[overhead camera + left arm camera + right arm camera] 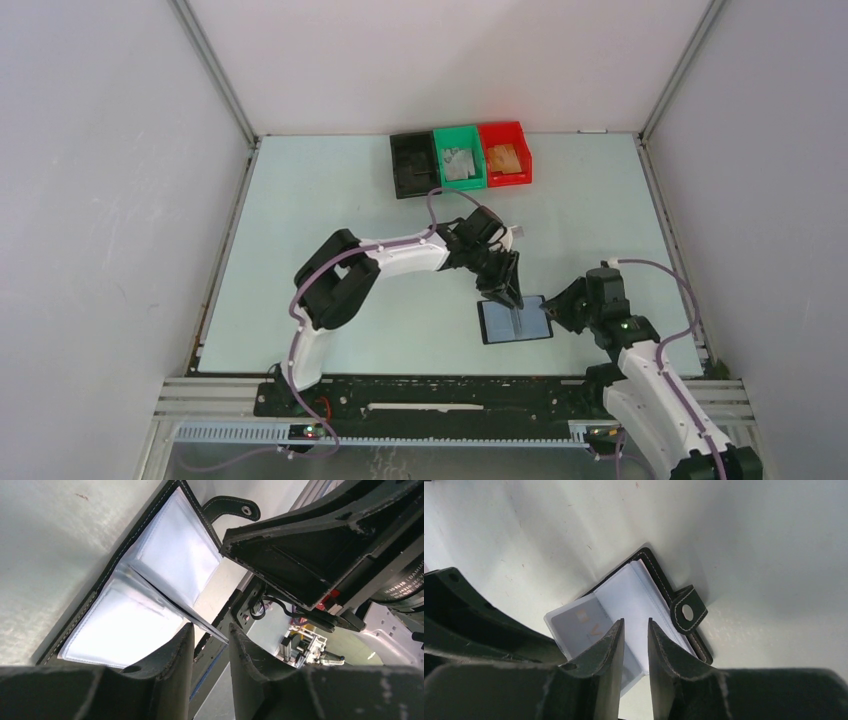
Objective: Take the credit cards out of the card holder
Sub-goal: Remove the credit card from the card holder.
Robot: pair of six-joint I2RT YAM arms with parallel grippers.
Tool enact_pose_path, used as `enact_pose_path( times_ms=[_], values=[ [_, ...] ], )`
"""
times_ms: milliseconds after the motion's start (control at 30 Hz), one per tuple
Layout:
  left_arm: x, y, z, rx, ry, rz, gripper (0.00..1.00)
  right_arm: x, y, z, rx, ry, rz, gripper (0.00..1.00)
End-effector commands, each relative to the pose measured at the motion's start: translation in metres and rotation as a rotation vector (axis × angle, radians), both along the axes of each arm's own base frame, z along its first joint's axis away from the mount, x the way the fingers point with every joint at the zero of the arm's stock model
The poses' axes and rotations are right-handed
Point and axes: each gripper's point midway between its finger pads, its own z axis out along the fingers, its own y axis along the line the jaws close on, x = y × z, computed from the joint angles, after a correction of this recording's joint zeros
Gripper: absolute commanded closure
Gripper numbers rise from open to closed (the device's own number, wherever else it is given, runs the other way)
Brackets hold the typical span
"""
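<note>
Fingers [172, 665] of the left gripper [210, 630] stand parted with a narrow gap, and the edge of a clear sleeve leaf [170, 580] runs up towards that gap. They do not look pressed onto it, though the wrist view is too close to be sure of contact. The right gripper [635, 622] is likewise slightly spread, its tips hanging just over the white leaves beside the strap tab [688, 611] and pinching nothing that shows.

Under both lies the card holder [500, 328], open and flat on the table [330, 220], with its long axis running left to right in front of the arms. The left gripper is over its middle fold and the right gripper is at its right-hand edge.

One credit card [580, 624] shows inside a sleeve on the half towards the left arm. The left gripper therefore seems better placed to draw it, with the right gripper steadying the card holder.
</note>
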Motion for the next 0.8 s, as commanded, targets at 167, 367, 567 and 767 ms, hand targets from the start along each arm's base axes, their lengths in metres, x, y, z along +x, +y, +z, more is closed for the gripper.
enact_pose_path(
  times_ms=[167, 367, 567, 767],
  values=[
    [0.003, -0.018, 0.013, -0.053, -0.004, -0.02, 0.63, -0.007, 0.006, 0.014, 0.05, -0.022, 0.054, 0.67],
    [0.005, -0.02, 0.014, -0.052, -0.007, -0.016, 0.64, -0.005, 0.025, 0.016, 0.13, -0.053, 0.145, 0.59],
    [0.005, -0.02, 0.006, -0.042, 0.005, -0.018, 0.64, -0.009, 0.032, 0.02, 0.16, -0.069, 0.192, 0.52],
    [0.004, -0.018, -0.001, -0.029, 0.015, -0.02, 0.64, -0.014, 0.035, 0.022, 0.175, -0.099, 0.21, 0.5]
  ],
)
